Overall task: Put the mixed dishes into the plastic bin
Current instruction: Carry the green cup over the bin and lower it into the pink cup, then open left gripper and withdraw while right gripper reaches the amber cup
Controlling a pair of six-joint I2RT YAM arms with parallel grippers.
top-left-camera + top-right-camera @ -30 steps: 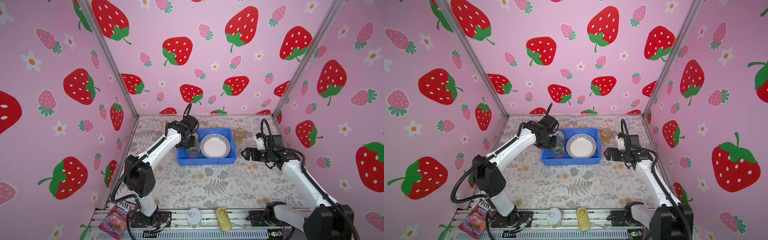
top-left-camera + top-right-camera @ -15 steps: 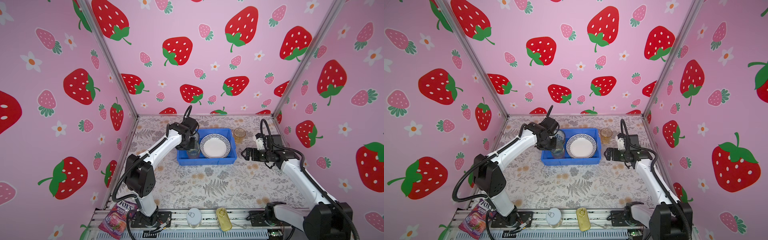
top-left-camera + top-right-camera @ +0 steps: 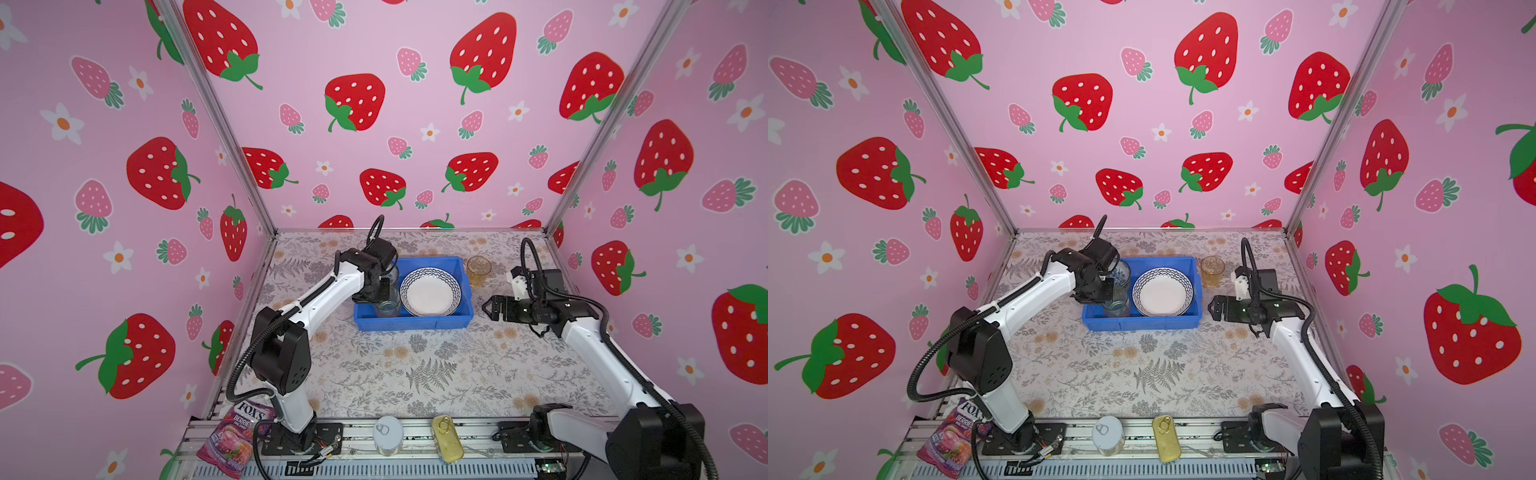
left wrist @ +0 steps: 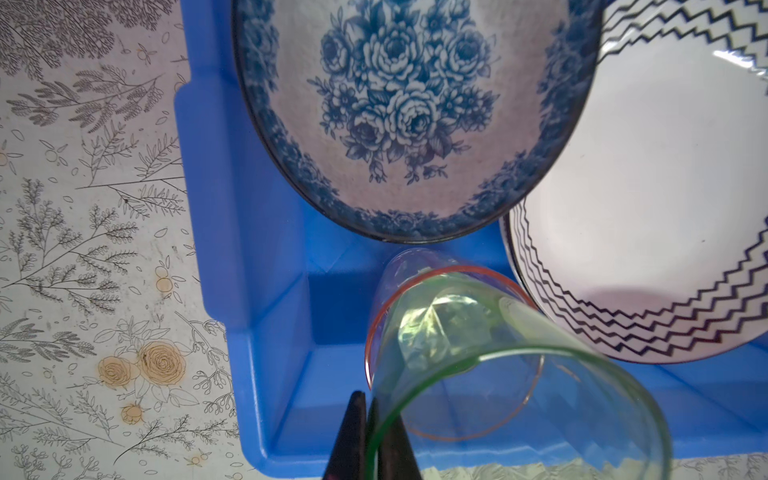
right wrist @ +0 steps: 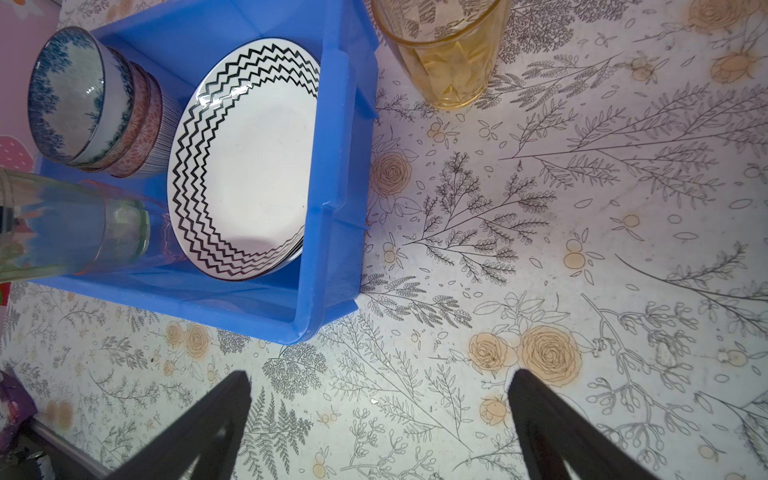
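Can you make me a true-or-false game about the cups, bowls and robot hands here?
1. The amber tumbler stands inside the blue bin. False: it stands on the table, outside the bin.
2. The left gripper pinches the green tumbler by its wall. True.
3. The right gripper is shut. False: it is open, over the table.
4. The zigzag plate lies in the bin. True.
5. The bowls are stacked in the bin. True.
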